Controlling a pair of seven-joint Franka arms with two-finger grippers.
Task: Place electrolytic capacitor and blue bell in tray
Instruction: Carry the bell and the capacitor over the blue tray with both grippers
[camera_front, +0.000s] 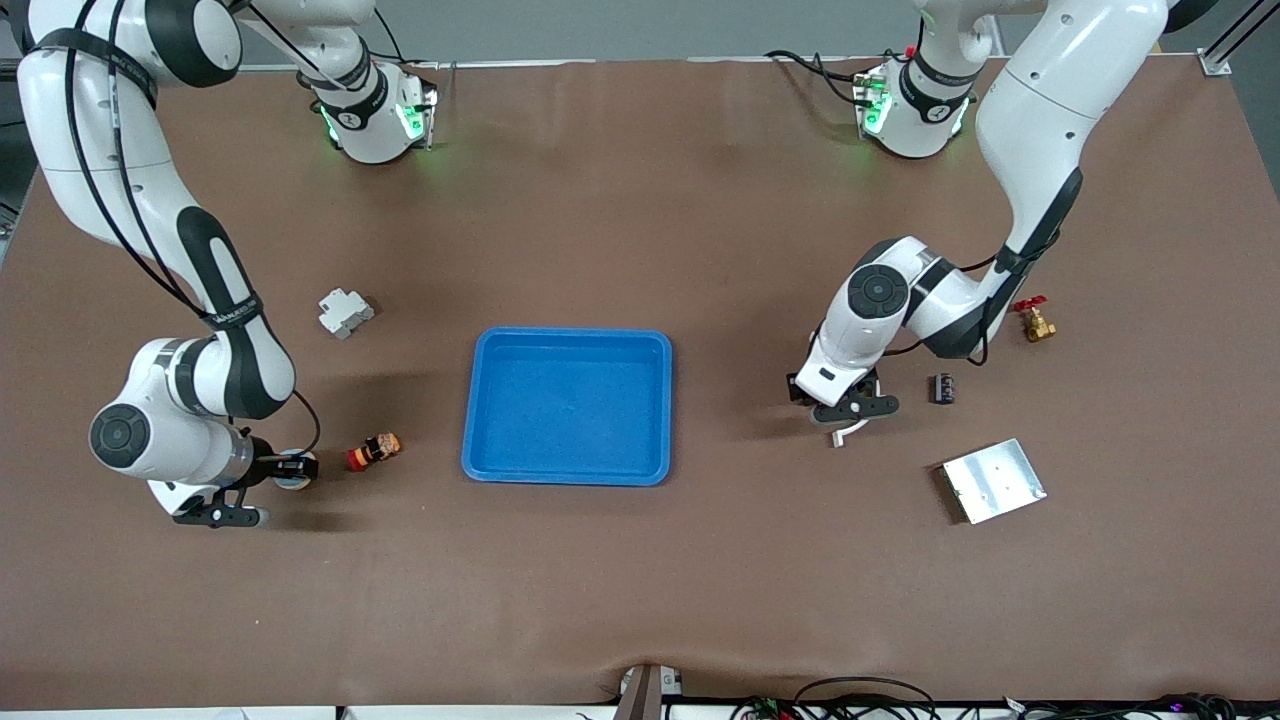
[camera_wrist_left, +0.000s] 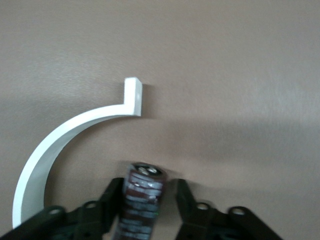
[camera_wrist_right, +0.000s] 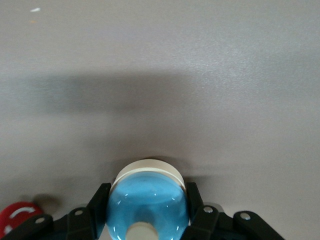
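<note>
The right gripper (camera_front: 268, 478) sits nearest the camera, low at the bench toward the right arm's end from the tray (camera_front: 568, 405), its jaws clenched on the bell (camera_wrist_right: 147, 202). The bell is a smooth blue dome on a cream base: probably light and stiff but slippery, so the hold across its widest part looks the safe one. A red-capped part (camera_front: 374, 450) lies between it and the tray. The right arm is folded low, wrist bent down to the bench.

Toward the left arm's end from the tray, the left gripper (camera_front: 848, 412) is also down at the bench, jaws closing on the capacitor (camera_wrist_left: 140, 200) round its sleeved body. It is a small rigid cylinder, likely light; its film sleeve may slide. A white curved strip (camera_wrist_left: 60, 140) lies just beside it. The left arm crooks at the elbow. The tray holds nothing yet.
</note>
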